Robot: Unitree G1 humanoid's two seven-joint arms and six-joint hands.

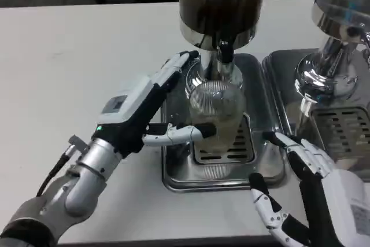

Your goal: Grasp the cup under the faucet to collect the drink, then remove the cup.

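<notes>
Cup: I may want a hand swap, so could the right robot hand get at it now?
Probably yes: the right robot hand is open beside the tray, the cup's right side unblocked.

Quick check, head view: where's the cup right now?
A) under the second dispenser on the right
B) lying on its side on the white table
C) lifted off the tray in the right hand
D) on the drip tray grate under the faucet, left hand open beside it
D: the clear ribbed cup stands on the drip tray below the faucet, with the left hand open beside it; the right hand is open beside the tray.
</notes>
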